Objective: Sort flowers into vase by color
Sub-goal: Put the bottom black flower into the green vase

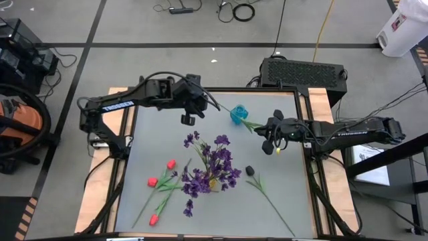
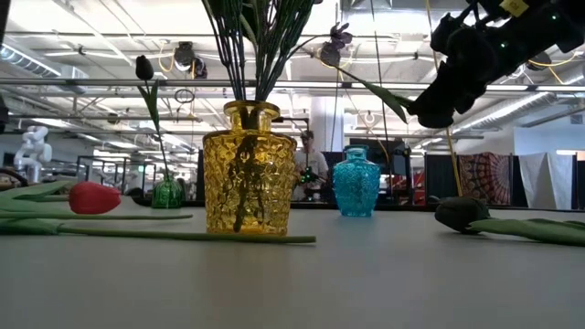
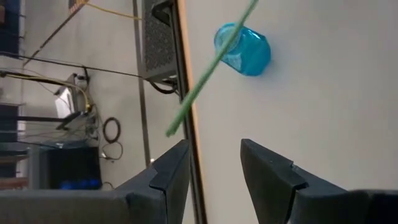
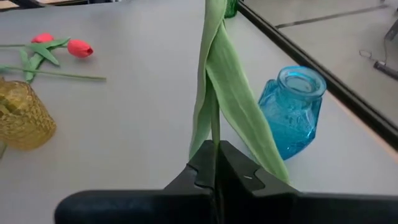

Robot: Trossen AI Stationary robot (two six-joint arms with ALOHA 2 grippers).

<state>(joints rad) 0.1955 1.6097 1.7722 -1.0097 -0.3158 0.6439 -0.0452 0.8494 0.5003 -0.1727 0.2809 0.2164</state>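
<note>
We look straight down, level across the table, and from both wrists; all share the blue vase [image 1: 239, 114].

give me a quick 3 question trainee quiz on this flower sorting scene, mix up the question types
1. True or false: the right gripper is shut on a green flower stem.
2. Multiple choice: the purple flowers stand in which vase? A) the blue vase B) the yellow vase C) the green vase
3. Fill in: the left gripper is ____ and holds nothing.

Key: 1 true; 2 B; 3 open. In the right wrist view the stem runs up from between the closed fingers, close to the blue vase. On the table lie three red tulips and one black-headed flower.
</note>
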